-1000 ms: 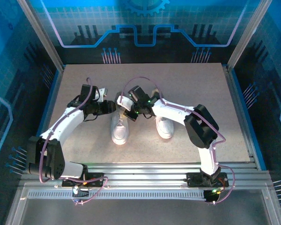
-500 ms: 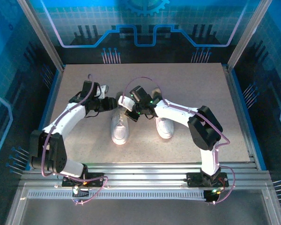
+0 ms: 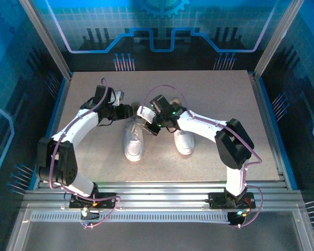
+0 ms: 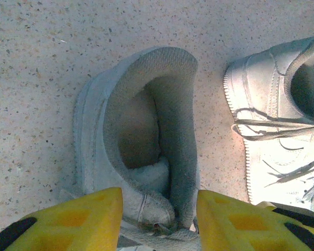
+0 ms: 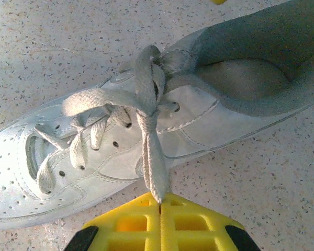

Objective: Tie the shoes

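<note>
Top external: speckled beige table (image 3: 214, 104), blue walls (image 3: 21, 63), shoes (image 3: 133, 146) at centre. Right gripper (image 5: 160, 205) pinches a lace (image 5: 148, 146) tightly; left gripper (image 4: 159, 212) half-spread astride one shoe's tongue (image 4: 146, 180), grip unclear.

Shoes (image 3: 134, 142): white uppers, toes perforated with small dark holes, grey-dark inner openings. Laces (image 5: 146, 130): off-white. Left gripper (image 4: 159, 214) and right gripper (image 5: 160, 209): bright yellow fingers with black patches at the base. Table (image 3: 209, 94): beige, finely speckled with dark flecks. Arms (image 3: 78, 128): white links, black joints. Cables (image 3: 167, 89): purple. Back wall (image 3: 162, 26): blue, with a pale grid and gear motif.
</note>
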### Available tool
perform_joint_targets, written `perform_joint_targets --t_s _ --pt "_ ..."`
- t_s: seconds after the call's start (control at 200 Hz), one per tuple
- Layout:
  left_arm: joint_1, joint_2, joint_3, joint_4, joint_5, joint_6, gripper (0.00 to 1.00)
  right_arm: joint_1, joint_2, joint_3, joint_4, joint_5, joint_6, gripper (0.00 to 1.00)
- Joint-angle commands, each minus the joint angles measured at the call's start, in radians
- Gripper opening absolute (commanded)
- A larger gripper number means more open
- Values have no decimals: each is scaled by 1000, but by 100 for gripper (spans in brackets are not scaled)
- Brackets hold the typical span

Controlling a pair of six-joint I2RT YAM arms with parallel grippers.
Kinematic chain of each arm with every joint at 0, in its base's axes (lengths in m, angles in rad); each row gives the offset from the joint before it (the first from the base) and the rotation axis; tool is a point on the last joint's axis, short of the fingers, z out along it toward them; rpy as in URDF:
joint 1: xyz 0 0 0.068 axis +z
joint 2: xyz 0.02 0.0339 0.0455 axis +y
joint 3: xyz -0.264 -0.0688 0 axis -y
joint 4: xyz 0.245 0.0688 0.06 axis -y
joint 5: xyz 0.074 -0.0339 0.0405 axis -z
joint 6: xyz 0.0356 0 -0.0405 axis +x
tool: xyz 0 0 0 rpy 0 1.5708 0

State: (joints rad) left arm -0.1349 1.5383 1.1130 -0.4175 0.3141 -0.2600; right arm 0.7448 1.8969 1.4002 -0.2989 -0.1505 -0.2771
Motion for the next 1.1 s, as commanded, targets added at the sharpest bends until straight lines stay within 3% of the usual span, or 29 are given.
perform_joint_targets --t_s 0.0,0.08,0.31,0.43,0.54,0.69,0.73,0.745,0.76,0.96,1.091 --pt "-5 12 32 -27 -2 13 42 -8 -19 -7 -38 -34 15 4" --pt "-5 8 36 -34 -8 17 43 -9 -6 4 -42 -41 19 6" --pt "12 -47 54 -66 -59 74 45 -22 -62 -20 -15 -6 49 44" --pt "63 -114 48 -65 -73 133 47 -74 -179 -101 30 14 91 55" --pt "122 -191 4 -27 -98 187 56 -139 -314 -200 71 47 120 61" --pt "217 -303 -124 110 -84 184 65 -221 -499 -365 138 213 109 73" --pt "230 -327 -162 150 -100 185 79 -245 -543 -411 163 258 104 79" --pt "235 -334 -177 164 -110 185 96 -257 -558 -426 172 271 103 80" --pt "237 -340 -192 180 -121 186 99 -268 -574 -440 180 286 102 81" --pt "248 -377 -364 357 -263 248 99 -433 -706 -665 371 426 129 99" --pt "247 -400 -498 544 -264 317 99 -565 -710 -772 448 436 174 100"
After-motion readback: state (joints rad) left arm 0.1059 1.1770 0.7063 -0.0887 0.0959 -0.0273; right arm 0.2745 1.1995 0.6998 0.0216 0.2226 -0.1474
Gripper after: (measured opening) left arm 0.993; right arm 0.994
